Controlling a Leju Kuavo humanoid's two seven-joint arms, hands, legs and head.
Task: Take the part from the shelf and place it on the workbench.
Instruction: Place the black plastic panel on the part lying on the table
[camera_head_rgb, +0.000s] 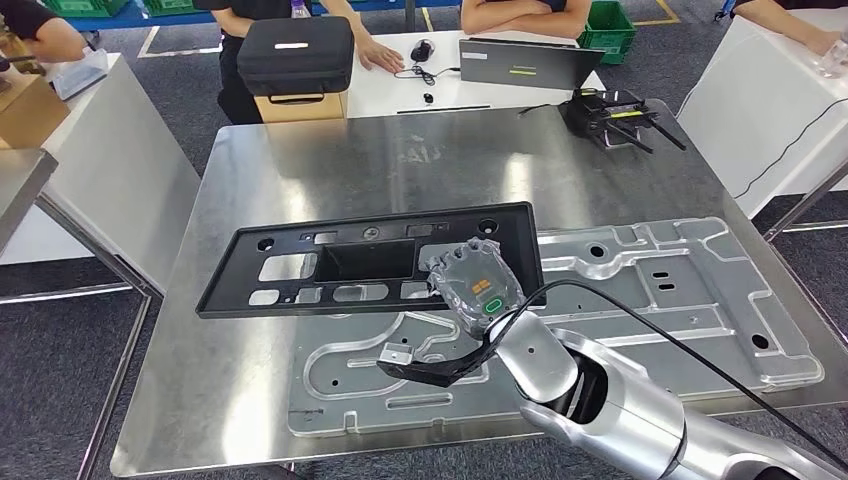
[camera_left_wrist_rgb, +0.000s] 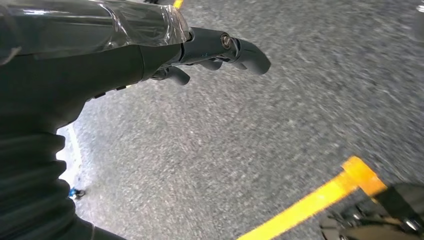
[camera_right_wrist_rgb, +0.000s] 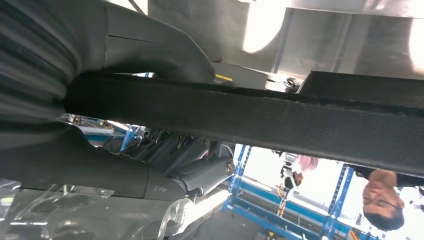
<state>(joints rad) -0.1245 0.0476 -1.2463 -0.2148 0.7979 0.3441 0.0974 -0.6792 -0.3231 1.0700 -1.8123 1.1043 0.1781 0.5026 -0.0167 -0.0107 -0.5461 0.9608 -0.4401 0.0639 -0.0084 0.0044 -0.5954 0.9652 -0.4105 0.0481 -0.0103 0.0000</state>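
Note:
The part is a long black plastic panel with several cutouts, lying flat over the steel workbench. My right hand grips its front right edge, and the panel's right end overlaps a silver stamped plate. In the right wrist view the panel's edge runs across the picture, with my right hand clamped around it, thumb on one side and fingers on the other. I cannot tell whether the panel touches the bench. My left hand hangs over grey floor, its fingers extended and holding nothing.
At the workbench's far right corner sits a black device with antennas. Behind it a white table carries a black case and a laptop, with people seated there. Another steel table stands at left. A yellow floor line is near my left hand.

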